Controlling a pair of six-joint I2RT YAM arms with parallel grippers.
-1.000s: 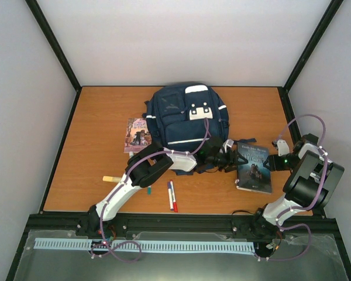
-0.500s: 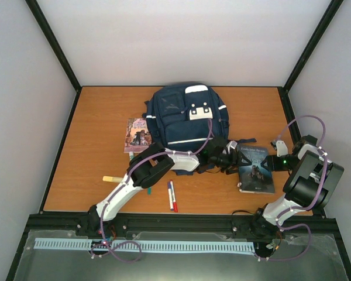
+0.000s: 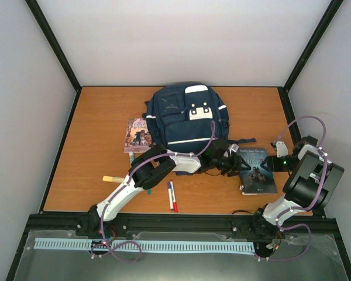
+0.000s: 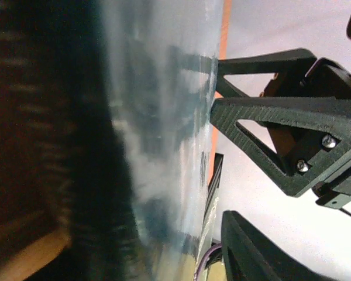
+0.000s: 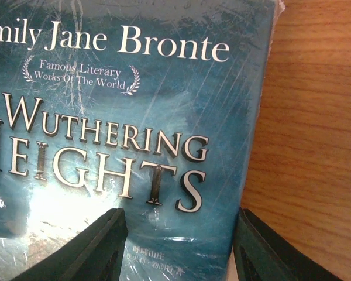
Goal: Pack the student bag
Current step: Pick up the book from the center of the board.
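Bag [image 3: 184,117] flat on table [image 3: 99,117], front face up; long axis runs near-to-far, top end away from arm bases; no open zip visible from overhead. Teal book [image 3: 258,170] just off bag's near-right corner; its long axis approx. parallel to bag's. L claw [image 3: 230,159] sits betw. bag's near edge and book's bag-side edge; wrist view shows jaws apart w/ book's edge betw. them, one tip at the glossy cover's edge; view blurred, so prob. nothing clamped. R claw [image 3: 273,162] on book's side away from bag; jaws parted over cover corner, nothing pinched. Judgement: step in hand = getting book up for packing; bag lies beyond and left of both claws; L arm nearer it. Second book [image 3: 137,134] just left of bag; pens [image 3: 171,196] well off its near edge.
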